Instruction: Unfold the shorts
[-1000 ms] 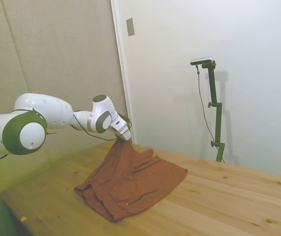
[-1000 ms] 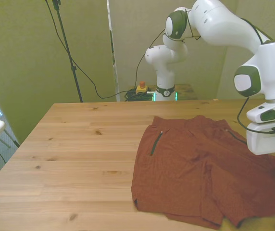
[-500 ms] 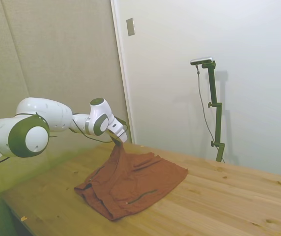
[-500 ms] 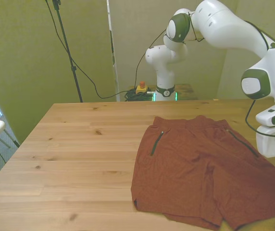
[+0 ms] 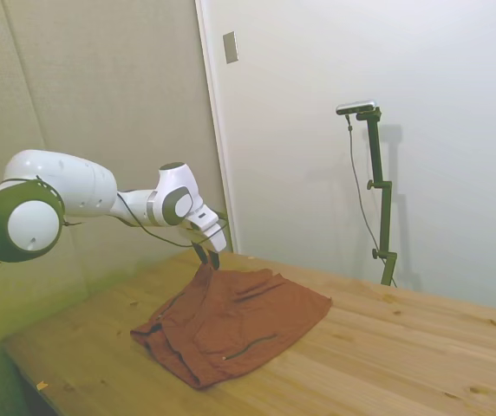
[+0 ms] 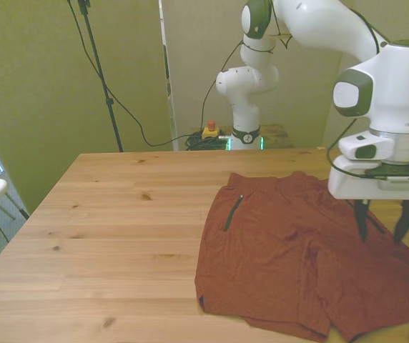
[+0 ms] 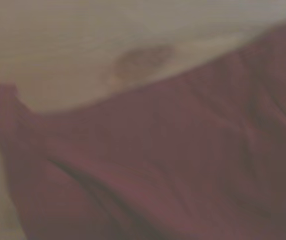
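The wooden table point(image 6: 119, 214) carries the whole scene; its bare boards stretch well away from the jaws toward the front view's left. On it lie the shorts point(image 6: 290, 257) — a rust-brown cloth spread nearly flat, directly beneath and around the jaws, with one dark zip line point(image 6: 232, 212) well off to the front view's left of them and a second dark line point(image 5: 250, 346) showing right by the jaws in the front view. The cloth lies mostly in a single layer, though a ridge runs through its middle and the edge nearest the side camera looks doubled over, so the unfolding appears largely done but not quite finished.

The white arm point(image 5: 66, 195) reaches in over the table's edge and bends downward, which sets the gripper point(image 6: 380, 230) pointing down at a slight tilt over the cloth. The two dark fingers point(image 6: 362, 221) stand apart with a clear gap between them and hold nothing; their tips hang just above the fabric — whether they touch it cannot be told. That posture fits a release of the cloth, or a pause before taking a fresh hold.

The wrist view shows blurred rust-brown cloth point(image 7: 173, 165) with soft creases and pale table wood point(image 7: 83, 40) beyond its edge.
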Available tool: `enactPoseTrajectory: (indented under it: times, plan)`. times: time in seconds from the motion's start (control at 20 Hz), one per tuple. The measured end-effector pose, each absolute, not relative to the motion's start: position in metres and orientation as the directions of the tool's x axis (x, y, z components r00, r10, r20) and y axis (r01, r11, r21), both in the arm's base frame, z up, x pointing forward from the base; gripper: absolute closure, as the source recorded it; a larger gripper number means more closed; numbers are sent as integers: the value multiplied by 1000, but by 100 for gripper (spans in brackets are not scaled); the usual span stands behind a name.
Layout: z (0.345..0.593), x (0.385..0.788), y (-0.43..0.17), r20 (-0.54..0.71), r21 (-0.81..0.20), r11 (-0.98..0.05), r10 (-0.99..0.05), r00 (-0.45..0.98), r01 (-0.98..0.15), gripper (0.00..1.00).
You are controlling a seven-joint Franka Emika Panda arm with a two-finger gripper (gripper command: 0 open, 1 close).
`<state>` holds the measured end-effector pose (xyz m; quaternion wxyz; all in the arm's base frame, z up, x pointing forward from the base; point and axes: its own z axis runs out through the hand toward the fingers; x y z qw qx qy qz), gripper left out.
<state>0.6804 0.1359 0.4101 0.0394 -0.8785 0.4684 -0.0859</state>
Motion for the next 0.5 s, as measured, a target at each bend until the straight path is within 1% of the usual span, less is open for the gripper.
enactPoseTrajectory:
  times: [0.1,0.25,0.35,0.5]
  plan:
    - [425,652,126,100,-109,-583,-812,575,-805,0]
    - [453,608,110,110,-100,-617,-787,608,-781,0]
    - [465,578,93,119,-94,-632,-774,621,-769,0]
    - [478,532,62,125,-94,-626,-779,615,-774,0]
